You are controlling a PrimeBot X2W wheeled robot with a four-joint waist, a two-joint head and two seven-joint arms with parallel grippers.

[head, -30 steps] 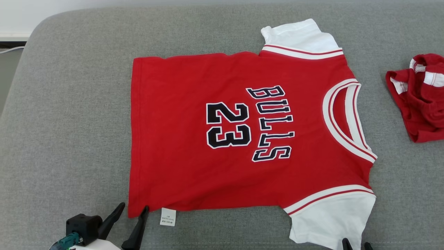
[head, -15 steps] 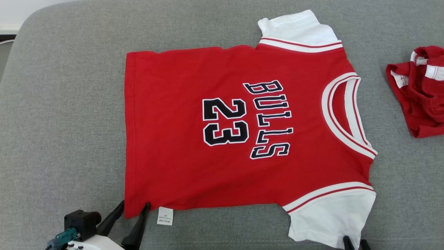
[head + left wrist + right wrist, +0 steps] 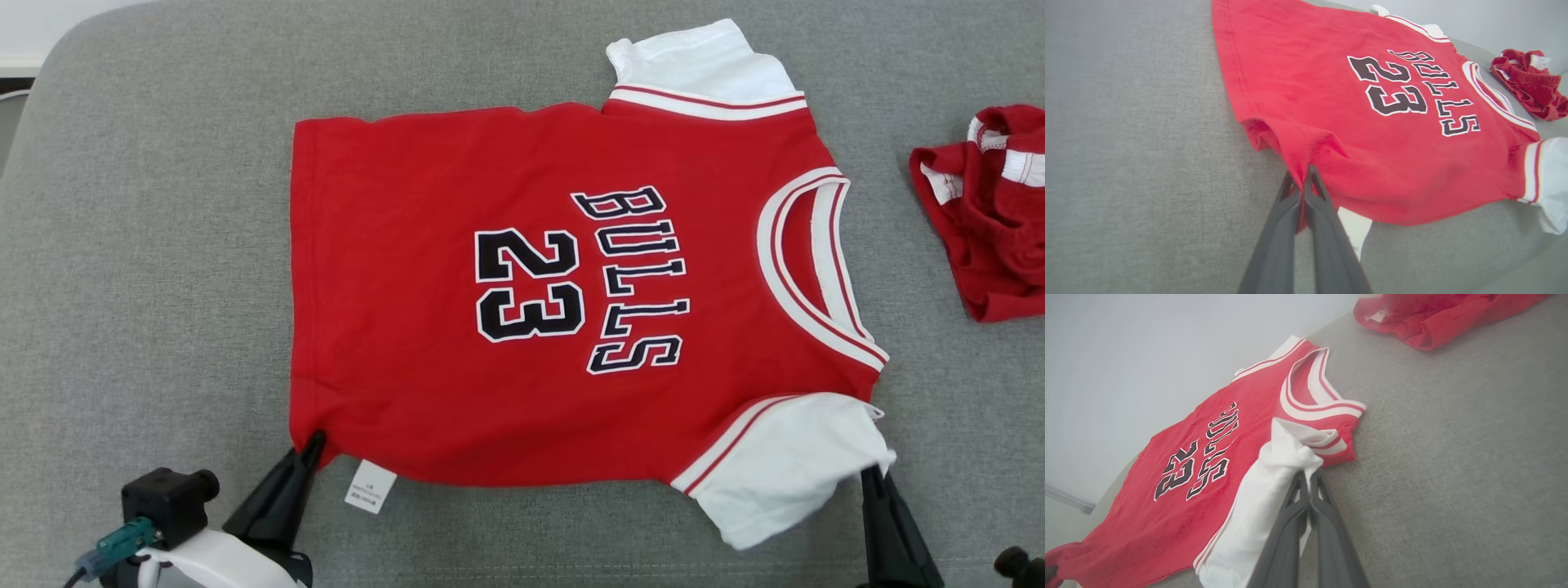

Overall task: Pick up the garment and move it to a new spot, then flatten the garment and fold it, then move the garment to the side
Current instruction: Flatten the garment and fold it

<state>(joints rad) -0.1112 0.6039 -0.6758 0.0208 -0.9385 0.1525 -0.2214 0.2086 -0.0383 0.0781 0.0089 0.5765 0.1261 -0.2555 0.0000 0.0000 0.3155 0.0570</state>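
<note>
Item 1, jersey [image 3: 531, 286]: red w/ white sleeves, "BULLS 23" print up; lies spread abt midway across the grey cushion [image 3: 147, 245], hem toward cushion's left end, neck toward its right end. Item 2, my L claw [image 3: 313, 445]: fingers pressed together, pinching jersey's hem corner on the side nearest cushion's front edge; cloth there puckered & a bit lifted off cushion. Item 3, my R claw [image 3: 872, 475]: likewise closed, nipping the rim of the near sleeve [image 3: 784, 465], which is bunched & raised off cushion. Item 4, label [image 3: 369, 486]: white, pokes out under the jersey's near side edge, flat on cushion just beside L claw. Item 5, red heap [image 3: 988, 237]: 2nd garment, crumpled, at cushion's right end, well apart from jersey; not held. Status, my est.: placing looks done; flattening done or nearly (body smooth, far sleeve [image 3: 702, 65] flat toward cushion's back). Fold only at the start: both front corners gripped, nothing laid over yet. Left to do: carry front edge over toward cushion's back, press the fold, any 2nd fold, then shift jersey to cushion's side. Watch: sleeve grip looks thin, may slip.
</note>
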